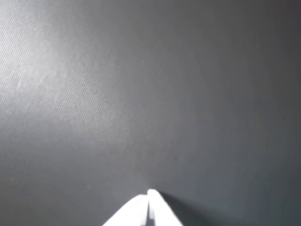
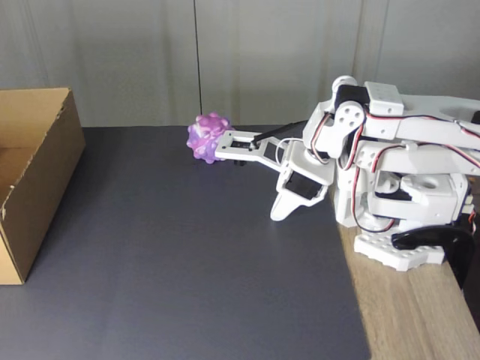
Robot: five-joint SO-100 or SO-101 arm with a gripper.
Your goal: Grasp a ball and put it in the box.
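The knobbly purple-pink ball (image 2: 206, 136) lies on the dark mat near its far edge. My white gripper (image 2: 220, 154) reaches left from the arm at the right, and its tip lines up with the ball's right side; whether they touch I cannot tell. In the wrist view the two white fingertips (image 1: 149, 200) meet at the bottom edge with nothing between them, over bare mat. The gripper is shut. The brown cardboard box (image 2: 45, 176) stands open-topped at the left edge of the fixed view, far from the gripper.
A dark grey mat (image 2: 187, 255) covers most of the table, with wide bare room between the box and the arm. The arm's white base (image 2: 397, 217) sits on a wooden strip (image 2: 420, 315) at the right. A pale wall rises behind.
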